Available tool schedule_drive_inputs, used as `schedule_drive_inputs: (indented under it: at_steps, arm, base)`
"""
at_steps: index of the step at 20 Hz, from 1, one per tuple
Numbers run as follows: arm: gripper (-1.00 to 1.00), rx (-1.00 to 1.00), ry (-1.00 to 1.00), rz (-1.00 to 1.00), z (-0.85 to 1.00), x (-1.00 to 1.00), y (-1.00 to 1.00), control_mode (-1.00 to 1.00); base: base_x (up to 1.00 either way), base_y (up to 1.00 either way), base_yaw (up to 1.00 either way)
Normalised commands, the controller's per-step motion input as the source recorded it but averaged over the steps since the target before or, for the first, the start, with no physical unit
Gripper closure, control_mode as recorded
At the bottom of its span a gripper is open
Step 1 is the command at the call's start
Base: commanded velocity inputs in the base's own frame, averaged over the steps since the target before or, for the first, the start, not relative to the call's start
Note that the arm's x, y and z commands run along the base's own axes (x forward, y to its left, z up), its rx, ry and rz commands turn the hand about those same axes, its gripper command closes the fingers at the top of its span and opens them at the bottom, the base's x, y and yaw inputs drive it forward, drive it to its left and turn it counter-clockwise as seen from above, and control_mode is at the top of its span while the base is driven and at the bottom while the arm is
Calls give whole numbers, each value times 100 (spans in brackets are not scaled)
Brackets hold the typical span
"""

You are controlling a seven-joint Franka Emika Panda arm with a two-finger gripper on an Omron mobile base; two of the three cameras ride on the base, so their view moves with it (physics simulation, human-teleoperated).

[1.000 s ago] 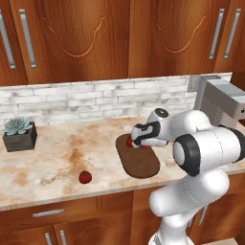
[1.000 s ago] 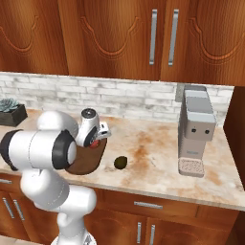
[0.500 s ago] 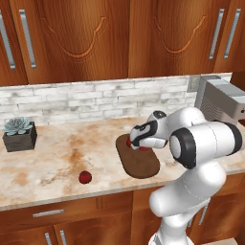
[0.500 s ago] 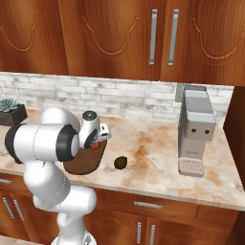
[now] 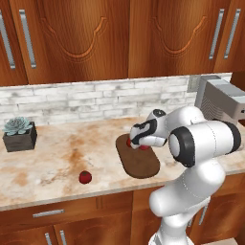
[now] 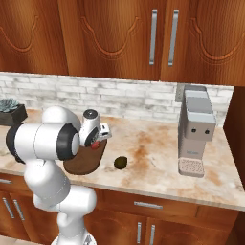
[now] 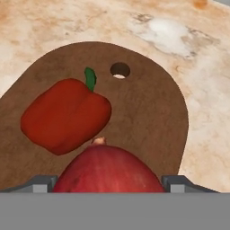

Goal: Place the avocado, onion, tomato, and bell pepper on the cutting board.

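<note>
Gripper (image 7: pixel 108 182) hanging low over the far end of the cutting board (image 7: pixel 148 117), jaws spread wide either side of the red onion (image 7: pixel 108 168), not squeezing it as far as visible. Red bell pepper (image 7: pixel 65 114) lying on the board just beside. Avocado (image 6: pixel 120 162) sitting on the tabletop (image 6: pixel 153 158) near the board's edge. Tomato (image 5: pixel 85 177) well apart on the other side.

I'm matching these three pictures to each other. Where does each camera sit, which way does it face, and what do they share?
Left base view: behind the arm's left, looking forward and down over the counter; arm rises lower right.
Right base view: behind its right; arm lower left, avocado beside the cutting board.
Hand view: on the hand, looking along the gripper at the bell pepper and onion.
All three share the board.
</note>
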Motion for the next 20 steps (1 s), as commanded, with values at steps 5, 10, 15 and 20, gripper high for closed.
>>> schedule_drive_inputs:
  at_steps: [5, 10, 15, 20]
  arm:
    - [-100, 0, -1, 0, 13, -5, 0, -100]
    - [-100, 0, -7, 0, 35, -5, 7, -100]
    - [-100, 0, -5, 0, 42, -8, 7, -100]
    - [-100, 0, 0, -3, 34, -30, -27, -100]
  base:
    - [0, 0, 0]
    - [0, 0, 0]
    - [0, 0, 0]
    - [0, 0, 0]
